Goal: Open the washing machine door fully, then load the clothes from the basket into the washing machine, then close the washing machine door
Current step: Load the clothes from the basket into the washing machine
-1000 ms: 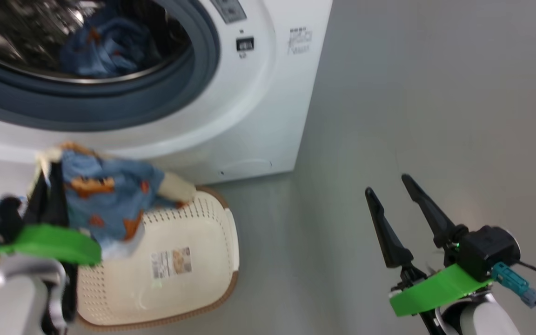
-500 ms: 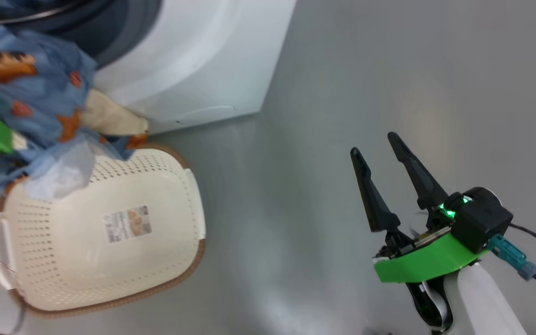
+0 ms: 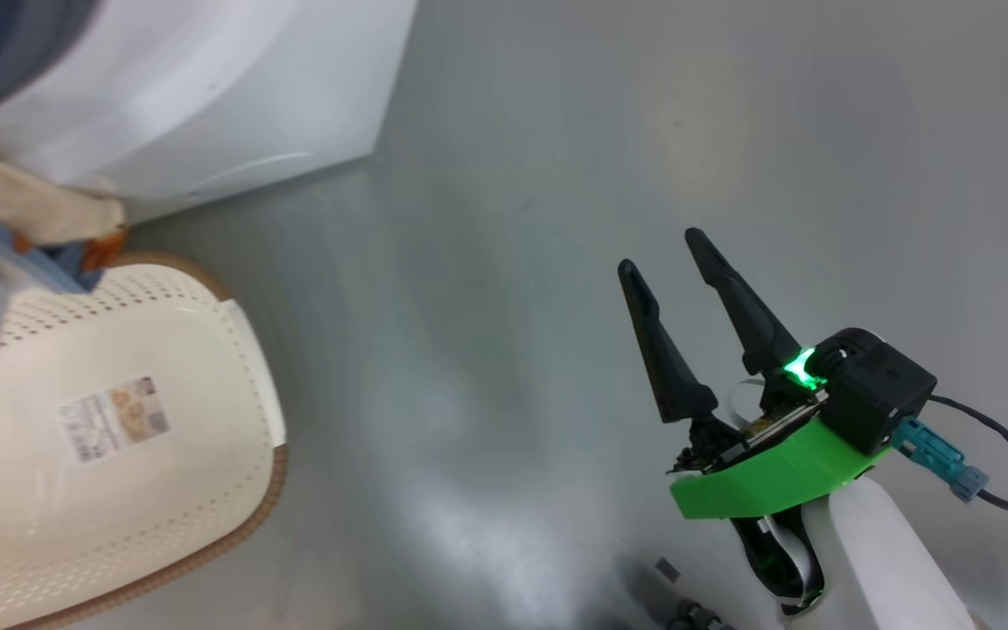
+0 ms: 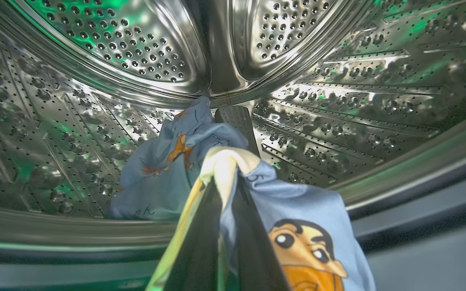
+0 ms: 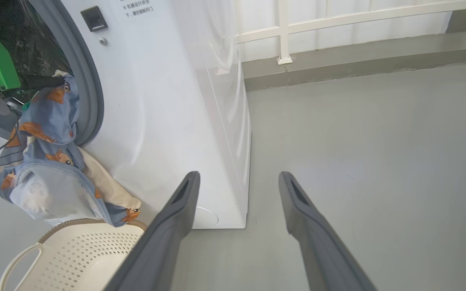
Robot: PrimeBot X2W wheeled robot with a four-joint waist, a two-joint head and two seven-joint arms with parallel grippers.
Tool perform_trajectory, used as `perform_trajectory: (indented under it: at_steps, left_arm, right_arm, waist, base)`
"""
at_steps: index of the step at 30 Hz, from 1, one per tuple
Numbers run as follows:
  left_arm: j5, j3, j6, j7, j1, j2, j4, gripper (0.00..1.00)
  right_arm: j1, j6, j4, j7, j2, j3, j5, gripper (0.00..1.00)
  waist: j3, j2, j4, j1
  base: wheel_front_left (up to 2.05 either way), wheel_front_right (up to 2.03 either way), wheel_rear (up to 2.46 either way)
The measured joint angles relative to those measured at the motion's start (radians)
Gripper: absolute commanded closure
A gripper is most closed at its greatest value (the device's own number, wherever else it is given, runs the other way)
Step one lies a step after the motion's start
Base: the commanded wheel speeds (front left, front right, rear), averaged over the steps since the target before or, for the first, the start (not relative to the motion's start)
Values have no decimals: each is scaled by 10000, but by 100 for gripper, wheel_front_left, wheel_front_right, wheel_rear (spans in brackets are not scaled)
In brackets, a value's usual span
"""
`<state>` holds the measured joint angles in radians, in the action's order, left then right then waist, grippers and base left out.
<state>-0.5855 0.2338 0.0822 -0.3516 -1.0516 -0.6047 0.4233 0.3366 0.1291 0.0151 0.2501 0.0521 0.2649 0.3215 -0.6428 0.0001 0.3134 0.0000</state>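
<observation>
In the left wrist view my left gripper [image 4: 227, 182] is shut on a light blue and cream piece of the clothes [image 4: 297, 210], held at the mouth of the steel drum [image 4: 338, 101]. Another blue piece [image 4: 156, 173] lies inside the drum. From the right wrist the held clothes [image 5: 47, 161] hang down the washing machine [image 5: 168, 101] front over the cream basket [image 5: 75, 250]. My right gripper [image 3: 657, 251] hovers open and empty over the floor, right of the basket [image 3: 206, 490]. The washing machine door is out of view.
Grey floor [image 3: 513, 175] stretches to the right of the washing machine [image 3: 206, 87]. A white railing on a raised kerb [image 5: 338, 24] runs along the back. A dark cable [image 3: 994, 499] trails from my right wrist. The round filter cover [image 5: 206, 216] sits low on the machine's front.
The head camera has swung right, so the machine and basket slid left in its picture. My left gripper moved with the clothes towards the drum and left that view. The right gripper stays open.
</observation>
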Motion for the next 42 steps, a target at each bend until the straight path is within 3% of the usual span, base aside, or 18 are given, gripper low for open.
perform_trajectory:
  at_steps: [10,19,29,34,42]
  left_arm:
    - [763,-54,46,339,-1994,-759,1039,100]
    - [1858,75,282,2341,-3692,-1039,1962,100]
    - [2932,552,203,5041,-5847,-1057,2573,100]
    - [2930,756,-169,4777,-6125,-1041,3310,100]
    - [2082,621,-253,4042,-5028,-454,3806,100]
  right_arm:
    - [352,0,-142,0,-6,497,169,0]
    - [554,0,-278,44,-10,742,343,0]
    - [671,0,-336,71,-12,779,339,0]
    - [802,0,-339,71,-12,767,337,0]
    - [799,0,-303,71,-10,694,299,0]
  waist:
    - [-738,0,719,0]
    - [-1284,0,1122,0]
    - [-1574,0,1124,0]
    - [-1561,0,1022,0]
    - [-1439,0,655,0]
  base:
    - [0,0,0]
    - [0,0,0]
    - [0,0,0]
    - [0,0,0]
    - [0,0,0]
